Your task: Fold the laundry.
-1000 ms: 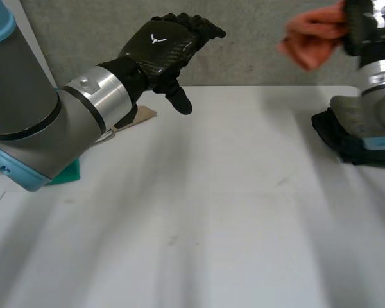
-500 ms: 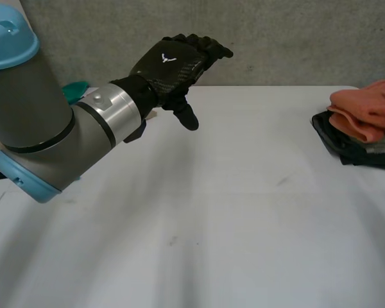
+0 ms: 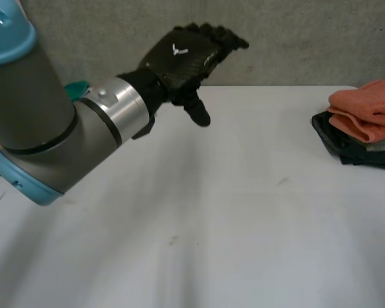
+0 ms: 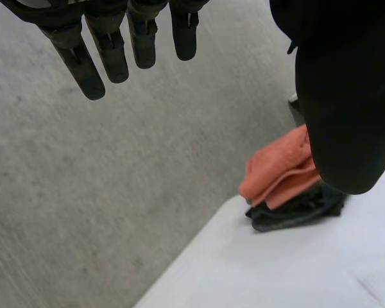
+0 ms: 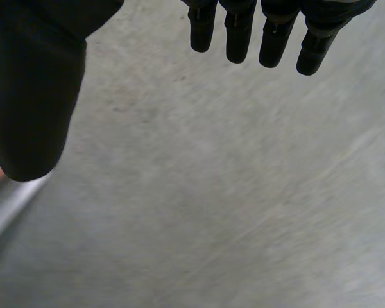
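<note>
Notably, white emblem (image 3: 178,49) marks left robot hand (image 3: 194,59).

The left hand (image 3: 183,56) hovers, fingers straight (right hand (image 5: 32,96) likewise).

Wide bare table (image 3: 244,218) lay before me; only the folded pile (image 3: 366,128) at its far right edge and the things at its far left blocked passage.

orange towel (image 3: 367,106): we see soft, matt cloth
dark garment (image 3: 332,138): matt cloth too
tabletop (image 3: 244,224): smooth, matt white
left hand (image 3: 181,54): we note a glossy black shell
wall (image 3: 295,38): rough, grey, matt
</note>
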Controlling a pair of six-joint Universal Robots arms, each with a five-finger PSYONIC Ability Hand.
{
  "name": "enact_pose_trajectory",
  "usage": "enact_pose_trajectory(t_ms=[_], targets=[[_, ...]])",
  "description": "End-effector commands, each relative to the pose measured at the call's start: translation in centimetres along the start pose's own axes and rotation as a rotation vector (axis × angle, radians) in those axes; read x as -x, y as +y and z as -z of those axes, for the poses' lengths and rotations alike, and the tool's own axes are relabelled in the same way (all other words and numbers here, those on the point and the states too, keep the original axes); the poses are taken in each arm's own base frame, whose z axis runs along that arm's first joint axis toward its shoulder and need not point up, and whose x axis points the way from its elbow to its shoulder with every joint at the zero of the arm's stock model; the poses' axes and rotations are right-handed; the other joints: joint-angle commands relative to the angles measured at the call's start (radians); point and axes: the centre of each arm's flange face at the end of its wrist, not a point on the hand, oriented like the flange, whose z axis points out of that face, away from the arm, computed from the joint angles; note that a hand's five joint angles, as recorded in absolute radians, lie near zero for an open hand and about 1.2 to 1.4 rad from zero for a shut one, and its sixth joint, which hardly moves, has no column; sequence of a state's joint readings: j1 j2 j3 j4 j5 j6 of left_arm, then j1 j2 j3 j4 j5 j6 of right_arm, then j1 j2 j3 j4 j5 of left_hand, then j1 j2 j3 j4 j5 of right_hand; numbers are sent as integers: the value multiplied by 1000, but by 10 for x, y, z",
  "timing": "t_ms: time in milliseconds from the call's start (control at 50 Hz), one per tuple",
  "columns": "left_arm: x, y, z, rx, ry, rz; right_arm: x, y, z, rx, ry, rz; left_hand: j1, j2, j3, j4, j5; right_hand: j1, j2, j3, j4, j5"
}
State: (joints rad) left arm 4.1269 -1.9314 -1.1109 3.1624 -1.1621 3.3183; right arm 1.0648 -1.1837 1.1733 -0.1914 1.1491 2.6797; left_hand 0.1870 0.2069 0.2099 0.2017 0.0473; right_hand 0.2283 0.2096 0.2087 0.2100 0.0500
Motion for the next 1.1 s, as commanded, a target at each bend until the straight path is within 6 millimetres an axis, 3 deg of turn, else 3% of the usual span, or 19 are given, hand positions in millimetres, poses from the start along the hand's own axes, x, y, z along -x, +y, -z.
enact_pose_trajectory(t_ms=[20, 60, 80, 140, 160, 240, 300, 320, 400, 480, 560, 680, 760, 780, 800, 880, 900, 1000, 1100], targets=[[18, -48, 4, -144, -85, -51, 70, -110, 11, -304, -23, 109, -13, -32, -35, -27, -47, -54, -35, -34, -36, -50], [29, -58, 7, -164, -146, -60, 98, -131, 23, -377, -87, 79, -13, -32, -35, -27, -47, -54, -35, -34, -36, -50], [45, -64, 11, -172, -226, -76, 123, -145, 37, -430, -156, 52, -9, -29, -32, -24, -44, -54, -35, -34, -36, -50], [78, -61, 17, -154, -356, -101, 171, -161, 73, -503, -319, 15, -6, -26, -29, -21, -41, -54, -35, -34, -36, -50], [107, -52, 24, -117, -447, -123, 181, -165, 82, -517, -358, 8, -9, -29, -32, -23, -44, -54, -35, -34, -36, -50], [172, -18, 48, 31, -626, -216, 232, -164, 129, -518, -552, -28, -3, -23, -26, -18, -38, -54, -35, -34, -36, -50], [202, 16, 57, 148, -674, -286, 257, -148, 156, -464, -646, -44, 3, -17, -20, -12, -32, -54, -35, -34, -36, -50], [219, 44, 60, 231, -690, -328, 261, -146, 161, -456, -660, -47, 3, -17, -20, -12, -32, -54, -35, -34, -36, -50], [257, 115, 67, 409, -691, -418, 277, -120, 179, -369, -725, -56, 0, -20, -23, -15, -35, -54, -35, -34, -36, -50], [282, 186, 74, 524, -644, -460, 288, -98, 190, -297, -767, -46, -9, -29, -32, -23, -44, -54, -35, -34, -36, -50], [301, 230, 82, 536, -582, -464, 291, -82, 195, -250, -777, -13, -12, -32, -35, -26, -47, -54, -35, -34, -36, -50], [315, 274, 82, 519, -551, -452, 293, -69, 205, -207, -787, 9, 29, 9, 6, 15, -6, -54, -35, -34, -36, -50], [318, 288, 81, 516, -550, -451, 294, -60, 213, -175, -810, 6, 392, 372, 369, 377, 357, -54, -35, -34, -36, -50], [318, 288, 79, 511, -550, -450, 295, -59, 214, -172, -810, 8, 975, 955, 952, 960, 940, -54, -35, -34, -36, -50], [317, 288, 77, 504, -550, -447, 295, -58, 214, -171, -809, 8, 1207, 1187, 1184, 1192, 1172, -54, -35, -34, -36, -50], [313, 265, 62, 446, -608, -438, 294, -56, 214, -163, -802, 10, 1209, 1189, 1186, 1195, 1174, -54, -35, -34, -36, -50], [307, 233, 50, 387, -649, -430, 293, -56, 213, -160, -795, 11, 1209, 1189, 1186, 1195, 1174, -54, -35, -34, -36, -50], [286, 142, 32, 166, -704, -396, 288, -55, 205, -145, -752, 16, 1209, 1189, 1186, 1195, 1174, -54, -35, -34, -36, -50], [212, 36, 7, -127, -590, -214, 282, -59, 199, -140, -703, 16, 1209, 1189, 1186, 1195, 1174, -54, -35, -34, -36, -50]])
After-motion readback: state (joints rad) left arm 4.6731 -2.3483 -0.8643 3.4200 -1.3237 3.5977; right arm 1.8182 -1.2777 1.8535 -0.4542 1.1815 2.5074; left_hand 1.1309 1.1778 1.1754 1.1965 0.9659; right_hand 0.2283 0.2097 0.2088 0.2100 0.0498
